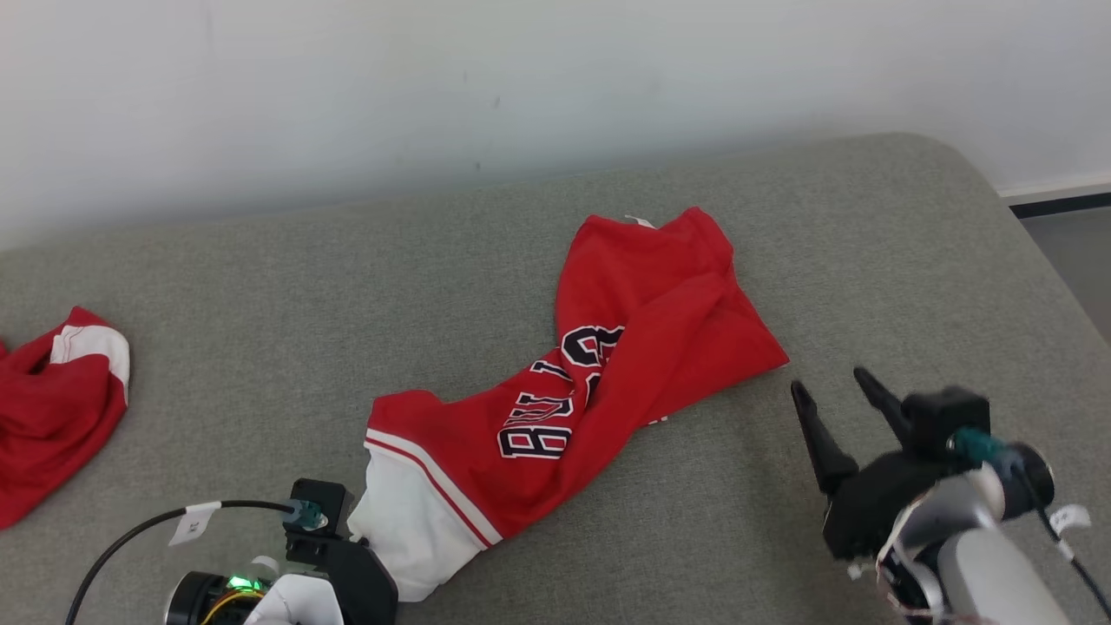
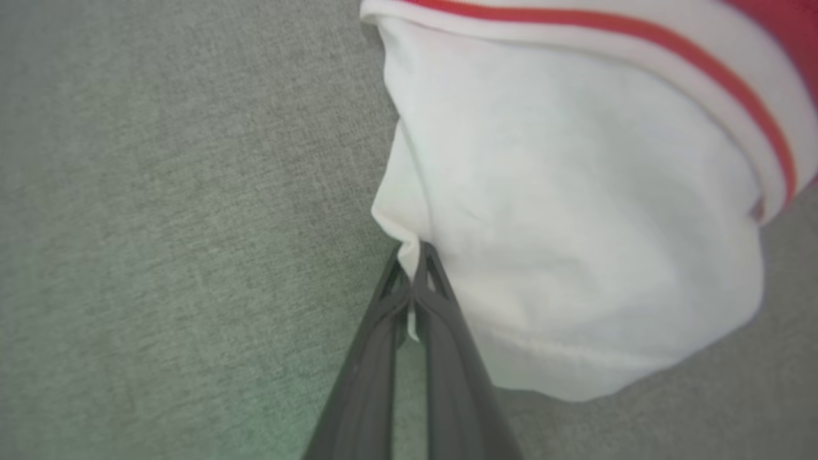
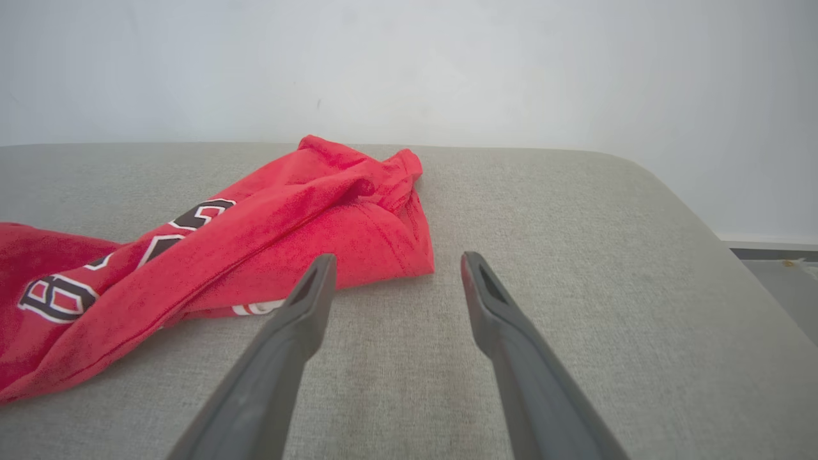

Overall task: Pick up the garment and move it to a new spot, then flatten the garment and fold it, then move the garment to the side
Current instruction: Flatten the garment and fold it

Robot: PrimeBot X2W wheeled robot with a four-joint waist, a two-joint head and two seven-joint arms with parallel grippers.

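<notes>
The garment [image 1: 599,382] is a red jersey with dark lettering and a white, red-striped sleeve, lying crumpled and stretched diagonally across the grey cushion. My left gripper [image 2: 414,255] is shut on a fold at the edge of the white sleeve [image 2: 575,211]; in the head view its body [image 1: 334,555] sits at the sleeve's near-left corner, fingertips at the cloth's edge. To the right of the jersey, a little off its red edge [image 3: 358,243], my right gripper [image 1: 833,391] stands open above the cushion, holding nothing [image 3: 396,268].
A second red and white garment [image 1: 52,399] lies bunched at the far left. The grey cushion [image 1: 911,286] ends at a rounded right edge with floor beyond it. A pale wall runs along the back.
</notes>
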